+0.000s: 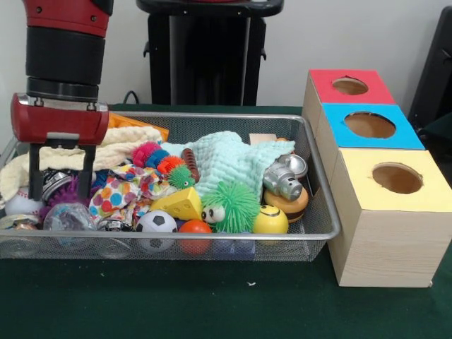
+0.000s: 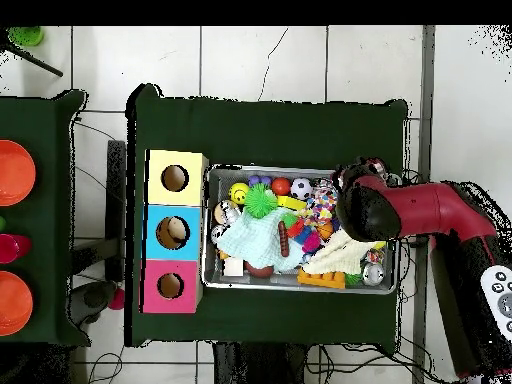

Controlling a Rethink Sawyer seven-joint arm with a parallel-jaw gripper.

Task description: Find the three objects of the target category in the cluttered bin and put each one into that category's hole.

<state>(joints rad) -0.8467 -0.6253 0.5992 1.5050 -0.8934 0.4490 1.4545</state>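
Standing here, I see the black-fingered claw (image 1: 62, 173), fingers apart and empty, just above a crinkly see-through plastic bottle (image 1: 68, 215) at the silver wire-mesh basket's (image 1: 321, 205) pile end farthest from the boxes; probably light, slippery, crushable, best gripped mid-body.

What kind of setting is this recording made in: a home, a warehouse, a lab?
Most likely a robotics lab or test room. A green-covered table stands on a pale tiled floor, holding a staged wire-mesh bin of toys and three colour-faced wooden boxes with round holes, with the red arm's gripper reaching into the bin.
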